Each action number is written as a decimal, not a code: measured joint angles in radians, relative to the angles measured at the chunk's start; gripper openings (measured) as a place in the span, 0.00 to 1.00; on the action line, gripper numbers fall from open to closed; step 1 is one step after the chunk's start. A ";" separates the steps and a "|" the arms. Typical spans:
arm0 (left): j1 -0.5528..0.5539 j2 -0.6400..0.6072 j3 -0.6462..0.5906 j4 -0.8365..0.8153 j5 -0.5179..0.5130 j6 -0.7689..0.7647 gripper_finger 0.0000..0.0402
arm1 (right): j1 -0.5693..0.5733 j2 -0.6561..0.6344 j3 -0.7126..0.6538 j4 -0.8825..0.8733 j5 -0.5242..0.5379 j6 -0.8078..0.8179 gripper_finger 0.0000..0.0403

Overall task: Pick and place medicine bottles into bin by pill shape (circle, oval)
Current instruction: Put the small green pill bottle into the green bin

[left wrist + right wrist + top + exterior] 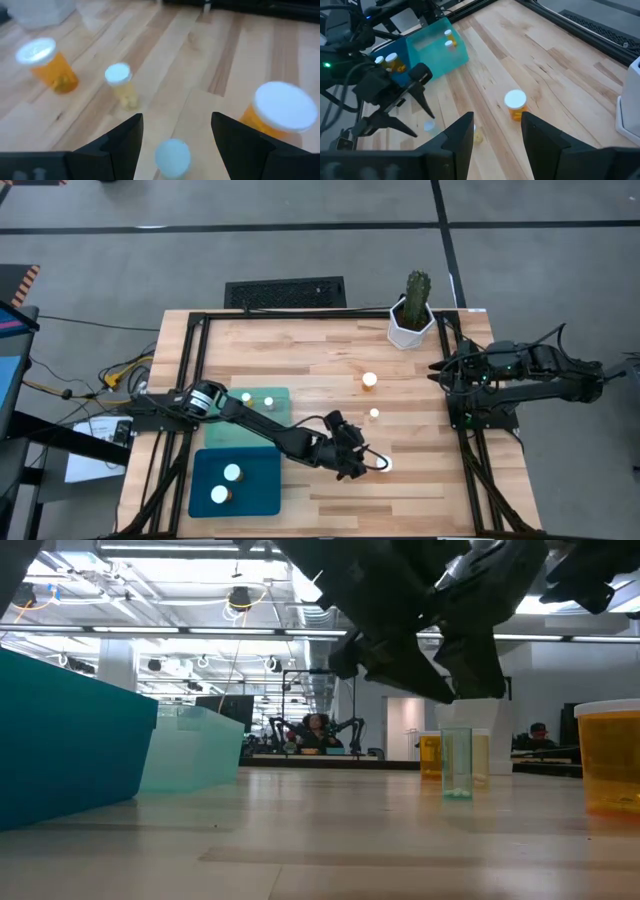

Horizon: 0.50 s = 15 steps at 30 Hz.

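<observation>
My left gripper (368,462) is open over the table's middle, near the front. In the left wrist view a small pale-capped bottle (172,158) stands on the wood between its open fingers (131,136), untouched. A wide amber bottle (281,111) stands just beside one finger. A narrow pale bottle (121,86) (374,414) and an amber bottle (47,62) (370,380) stand upright farther off. Two bottles stand in the light teal tray (255,425) and two in the dark teal tray (255,490). My right gripper (496,140) is open and empty at the table's right edge.
A white pot with a green cactus (411,315) stands at the far edge, right of centre. The two trays fill the left front of the table. Black frame rails (470,440) run along the table's sides. Bare wood lies between the bottles and the right rail.
</observation>
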 joint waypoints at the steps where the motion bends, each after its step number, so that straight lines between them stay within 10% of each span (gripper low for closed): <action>1: -0.001 0.000 0.000 -0.004 0.006 -0.017 0.57 | 0.000 0.000 0.000 0.000 0.000 0.000 0.43; 15: -0.023 0.000 -0.059 0.024 -0.051 -0.095 0.57 | 0.000 0.000 0.000 -0.003 0.000 0.000 0.43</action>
